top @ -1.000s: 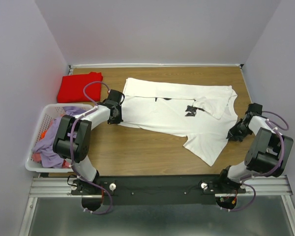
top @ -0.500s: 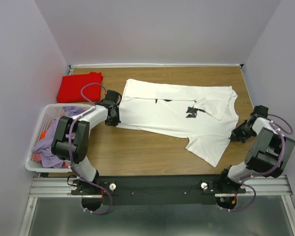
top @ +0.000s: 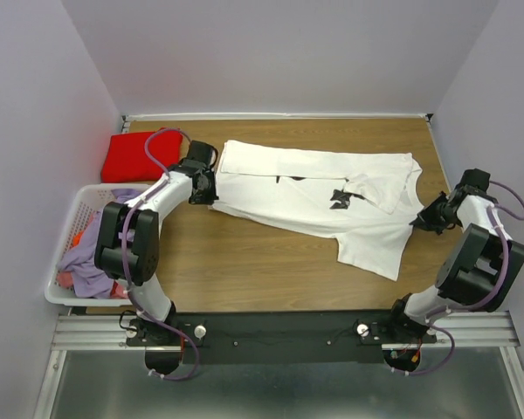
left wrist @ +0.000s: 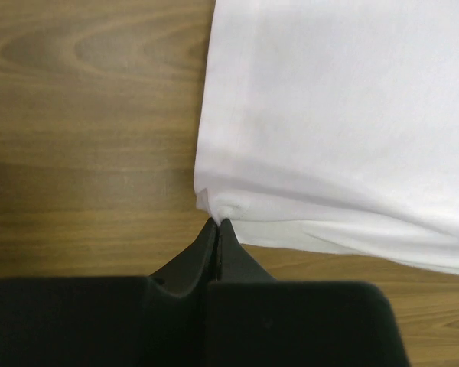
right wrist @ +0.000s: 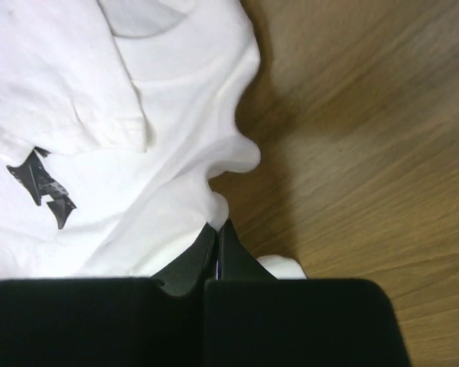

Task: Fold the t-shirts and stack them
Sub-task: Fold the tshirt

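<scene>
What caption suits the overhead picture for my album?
Left hand and right hand pinch opposite ends of a white t-shirt on a wooden table, near a red shirt and a laundry basket.

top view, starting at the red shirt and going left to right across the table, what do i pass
red t-shirt → left gripper, pinching the white shirt's left corner → white t-shirt → right gripper, pinching the shirt's right edge
</scene>
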Tool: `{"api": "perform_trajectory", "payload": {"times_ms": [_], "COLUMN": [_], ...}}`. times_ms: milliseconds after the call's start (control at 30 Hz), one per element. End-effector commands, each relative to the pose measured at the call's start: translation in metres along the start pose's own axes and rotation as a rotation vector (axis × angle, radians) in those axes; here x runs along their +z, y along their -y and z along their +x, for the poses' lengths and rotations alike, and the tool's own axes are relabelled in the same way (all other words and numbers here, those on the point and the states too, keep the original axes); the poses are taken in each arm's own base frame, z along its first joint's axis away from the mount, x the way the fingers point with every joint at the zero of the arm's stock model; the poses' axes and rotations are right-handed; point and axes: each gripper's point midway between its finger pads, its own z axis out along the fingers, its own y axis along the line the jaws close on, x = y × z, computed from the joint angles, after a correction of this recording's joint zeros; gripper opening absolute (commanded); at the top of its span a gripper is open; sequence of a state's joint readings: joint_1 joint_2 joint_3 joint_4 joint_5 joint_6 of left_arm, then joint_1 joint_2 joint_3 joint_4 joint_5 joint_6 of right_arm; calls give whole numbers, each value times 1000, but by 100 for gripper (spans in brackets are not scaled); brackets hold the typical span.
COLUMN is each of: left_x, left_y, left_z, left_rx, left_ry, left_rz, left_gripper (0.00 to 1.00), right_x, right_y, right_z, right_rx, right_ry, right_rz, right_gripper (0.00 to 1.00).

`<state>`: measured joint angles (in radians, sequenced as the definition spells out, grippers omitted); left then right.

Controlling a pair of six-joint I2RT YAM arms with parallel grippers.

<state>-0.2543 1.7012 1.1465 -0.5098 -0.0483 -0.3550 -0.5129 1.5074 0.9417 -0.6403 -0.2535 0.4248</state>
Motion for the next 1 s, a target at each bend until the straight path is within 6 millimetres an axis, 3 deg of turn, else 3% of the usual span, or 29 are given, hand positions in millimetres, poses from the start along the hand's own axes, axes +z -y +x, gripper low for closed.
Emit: {"api": "perform_trajectory", "payload": {"times_ms": [0, 233, 400, 667, 967], "left_x": [7, 24, 31, 48, 52], "left_y": [-2, 0, 9, 11, 8], "left_z": [-22, -53, -74, -91, -109], "left_rx": [3, -37, -42, -35, -6], "left_ry": [16, 43, 69, 82, 127], "left_rz": [-14, 10, 36, 24, -5], "left_gripper": [0, 0, 0, 0, 0], "right_x": [-1, 4, 18, 35, 35], "right_y": [-9, -22, -27, -32, -34], "right_z": [-19, -52, -58, -66, -82], "right_rx": [-14, -20, -8, -26, -40], "right_ry": [-1, 30, 0, -5, 35], "right_rz": [-28, -35, -59, -36, -18], "right_gripper": [1, 1, 1, 1, 1]}}
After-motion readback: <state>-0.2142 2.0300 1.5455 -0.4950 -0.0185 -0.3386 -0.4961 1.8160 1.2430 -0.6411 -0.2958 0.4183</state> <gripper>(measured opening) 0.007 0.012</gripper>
